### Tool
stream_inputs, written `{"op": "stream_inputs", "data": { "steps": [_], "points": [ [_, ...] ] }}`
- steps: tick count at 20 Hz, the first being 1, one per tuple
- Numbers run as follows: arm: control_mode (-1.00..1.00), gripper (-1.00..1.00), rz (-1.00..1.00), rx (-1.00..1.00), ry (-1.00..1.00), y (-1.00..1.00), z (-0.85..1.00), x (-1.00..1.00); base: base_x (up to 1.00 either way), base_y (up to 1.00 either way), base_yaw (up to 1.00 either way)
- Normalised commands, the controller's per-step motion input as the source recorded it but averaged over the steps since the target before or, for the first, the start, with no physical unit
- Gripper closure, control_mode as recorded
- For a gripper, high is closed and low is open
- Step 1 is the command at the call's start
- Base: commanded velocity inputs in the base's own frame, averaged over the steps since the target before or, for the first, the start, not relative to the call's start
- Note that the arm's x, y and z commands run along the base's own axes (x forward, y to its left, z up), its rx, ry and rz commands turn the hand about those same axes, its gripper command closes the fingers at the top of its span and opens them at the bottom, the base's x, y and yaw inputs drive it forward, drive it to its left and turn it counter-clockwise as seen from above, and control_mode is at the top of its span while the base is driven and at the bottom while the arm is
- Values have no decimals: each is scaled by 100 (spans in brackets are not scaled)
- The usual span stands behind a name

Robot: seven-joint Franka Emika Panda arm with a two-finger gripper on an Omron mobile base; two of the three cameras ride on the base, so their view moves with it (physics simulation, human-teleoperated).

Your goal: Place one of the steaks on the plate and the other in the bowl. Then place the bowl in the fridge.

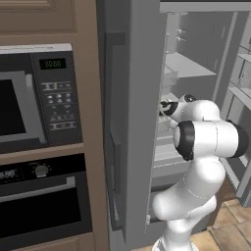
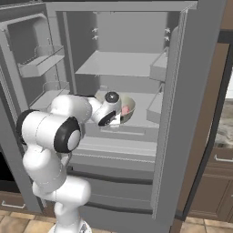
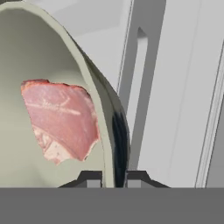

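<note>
One steak (image 3: 59, 120) lies in the bowl (image 2: 129, 107) on the open fridge's (image 2: 182, 91) shelf.

The white arm rises from its base in front of the open fridge (image 2: 136, 68), bends at a dark-ringed elbow joint about level with the fridge's lower shelf, and reaches forward into the fridge's interior. The wrist is turned so the hand points down over that shelf. The pincer (image 3: 113, 177) is nearly closed, its two small dark fingertips (image 3: 89, 178) standing one on each side of the rim of the bowl (image 3: 94, 87), one inside the wall and one outside, pinching it.
</note>
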Motion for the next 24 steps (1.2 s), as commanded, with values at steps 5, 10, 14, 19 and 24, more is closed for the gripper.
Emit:
{"op": "stream_inputs", "data": {
  "steps": [5,10,14,19,24],
  "points": [
    [-100,100,0,-1,-1,0,-13,49,0,0,0],
    [-100,100,0,0,-2,0,-1,33,0,0,0],
    [-100,100,0,0,0,0,0,18,0,0,0],
    [-100,-100,1,0,0,0,-4,11,0,0,0],
    [-100,-100,0,0,0,0,0,0,0,0,0]
  ]
}}
